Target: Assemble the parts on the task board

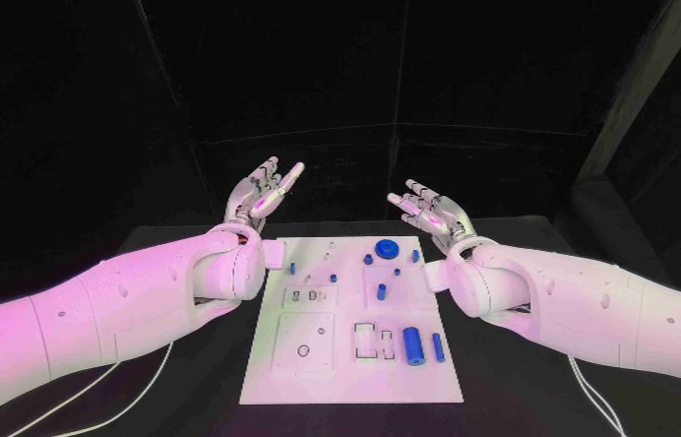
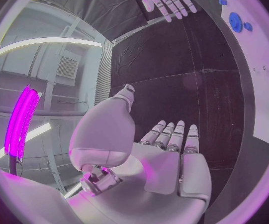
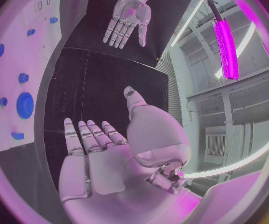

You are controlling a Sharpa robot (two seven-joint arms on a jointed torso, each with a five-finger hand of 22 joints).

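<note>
We saw the task board [image 1: 350,378] lying flat in the middle of the black table [image 1: 526,398], its long side running from near to far. Both hands were raised beyond the board's far edge, palms turned toward each other, well apart and touching nothing. The left hand [image 1: 264,193] stood at the far left with its fingers close together and a little bent, holding nothing; the left wrist view showed the same open palm [image 2: 165,159] with fingers close together. The right hand [image 1: 433,213] stood at the far right, fingers apart and a little bent, also holding nothing, and its wrist view showed its palm [image 3: 103,159] open.

On the board, a blue cylinder [image 1: 413,345] lay near the right edge toward the near end, with a thinner blue pin [image 1: 439,348] just beside it on the right. A round blue gear [image 1: 385,250] sat toward the far end, with a small blue piece [image 1: 368,259] just beside it on its left. Further small blue parts stood on the far left part of the board [image 1: 295,268]. We could read no brand, label or writing anywhere on the board or the parts.
</note>
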